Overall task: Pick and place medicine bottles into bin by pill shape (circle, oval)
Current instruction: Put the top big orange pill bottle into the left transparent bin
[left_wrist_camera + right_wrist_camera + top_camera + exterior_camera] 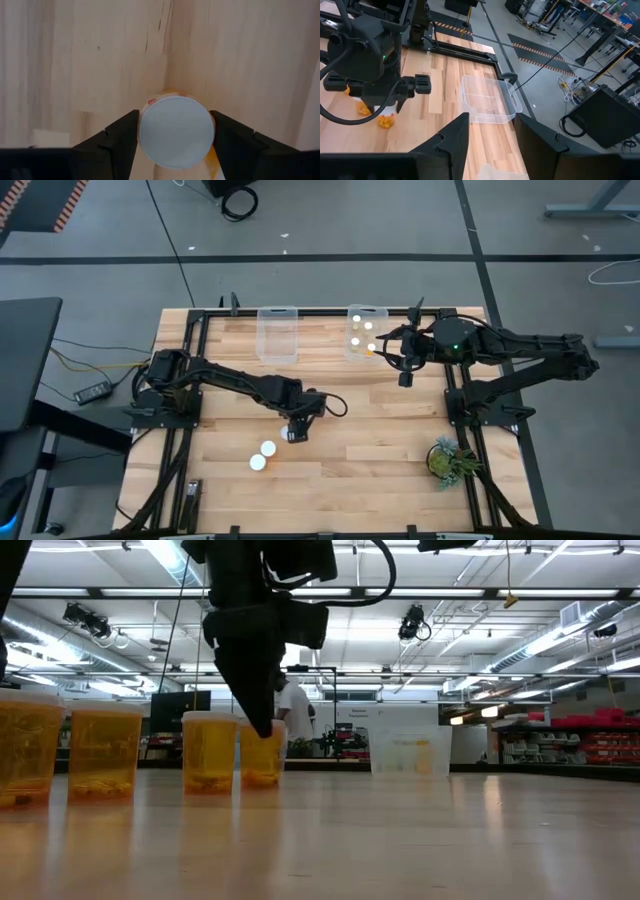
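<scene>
One medicine bottle (176,131), white cap up, near tabletop middle, bracketed by left gripper (296,430), fingers (120,140) hugging cap, grip unclear. Three more bottles (263,455) toward front edge. Right gripper (385,348) over rear-edge bin (366,331); fingers part open.

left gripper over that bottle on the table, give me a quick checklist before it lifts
1. Left gripper straddles the bottle cap, a finger on each side: ok.
2. Cap centred between the fingers: ok.
3. Jaws firmly shut on the bottle: cannot tell.
4. Three loose bottles stand apart from the gripper: ok.
5. Empty clear bin unobstructed: ok.
6. Right gripper by the other bin, away from the left arm: ok.
</scene>
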You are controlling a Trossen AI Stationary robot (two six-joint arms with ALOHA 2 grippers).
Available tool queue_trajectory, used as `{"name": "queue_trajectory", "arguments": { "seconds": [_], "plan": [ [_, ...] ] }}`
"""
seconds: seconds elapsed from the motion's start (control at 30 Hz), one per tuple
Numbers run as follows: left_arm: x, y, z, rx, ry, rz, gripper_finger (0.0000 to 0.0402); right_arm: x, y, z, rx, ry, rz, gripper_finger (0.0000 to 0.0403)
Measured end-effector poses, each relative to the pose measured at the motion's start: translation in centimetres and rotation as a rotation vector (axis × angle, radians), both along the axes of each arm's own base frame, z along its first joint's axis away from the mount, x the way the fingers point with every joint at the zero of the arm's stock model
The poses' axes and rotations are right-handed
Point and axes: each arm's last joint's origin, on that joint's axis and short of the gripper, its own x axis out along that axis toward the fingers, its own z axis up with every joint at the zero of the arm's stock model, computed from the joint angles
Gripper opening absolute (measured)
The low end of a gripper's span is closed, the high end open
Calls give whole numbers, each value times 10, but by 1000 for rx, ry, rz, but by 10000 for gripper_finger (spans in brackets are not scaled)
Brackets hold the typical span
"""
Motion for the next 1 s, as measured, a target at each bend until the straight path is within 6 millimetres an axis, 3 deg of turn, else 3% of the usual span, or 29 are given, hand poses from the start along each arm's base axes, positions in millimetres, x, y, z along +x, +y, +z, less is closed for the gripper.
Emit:
{"name": "queue_trajectory", "arguments": {
  "seconds": [0.17, 0.53, 0.77, 1.0],
  "plan": [
    [2, 5, 14, 11, 25, -17, 225, 0, 0, 0, 2, -1, -1, 166],
    [17, 44, 77, 47, -36, -36, 226, -1, 0, -3, 56, 10, -22, 166],
    [19, 87, 107, 154, -80, -11, 231, -1, 0, -4, 95, 7, -39, 166],
    [7, 150, 112, 204, -76, 120, 232, -2, 0, -6, 131, 19, -56, 166]
  ]
}}
